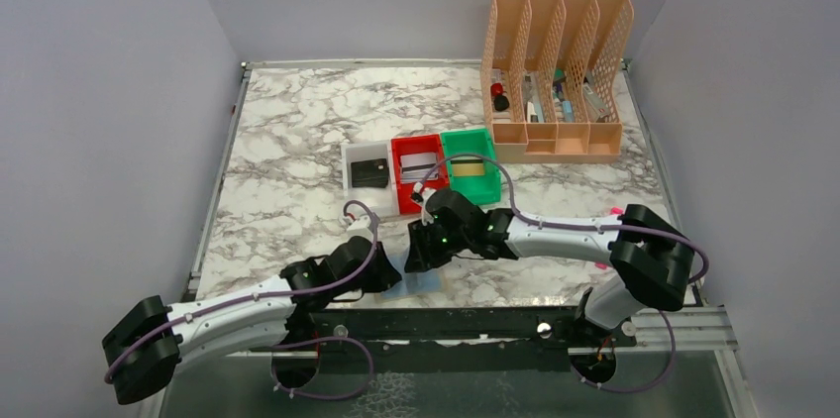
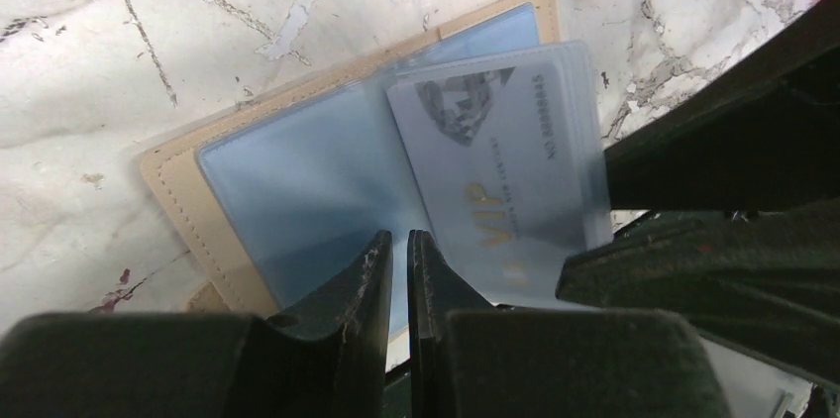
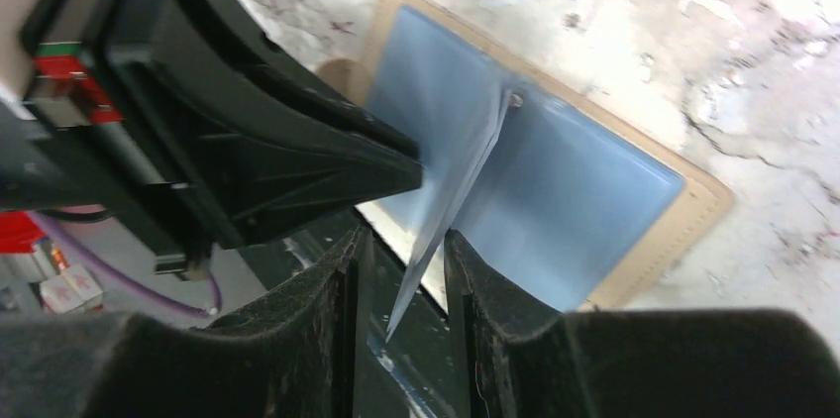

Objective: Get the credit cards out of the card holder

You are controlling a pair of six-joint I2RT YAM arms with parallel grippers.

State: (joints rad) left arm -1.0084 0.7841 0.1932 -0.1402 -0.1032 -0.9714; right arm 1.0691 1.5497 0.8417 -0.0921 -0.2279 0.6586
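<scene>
1. Right gripper [image 3: 404, 238] was found with its jaws parted, set astride a clear sleeve leaf [image 3: 466, 180] standing on edge from the open card holder [image 3: 693, 212]; the leaf was not clamped.
2. Left gripper [image 2: 399, 240] was found with its jaws drawn almost together at the holder's near edge; whether anything was pinched could not be told.
3. A silvery grey card [image 2: 495, 170] with gold "VIP" lettering was seen inside that leaf.
4. The card holder was laid open on the marble table [image 1: 297, 141], near its front edge, between both grippers.
5. A black card [image 1: 368, 173] was seen lying in the white tray [image 1: 347, 156], well apart from the holder.
</scene>
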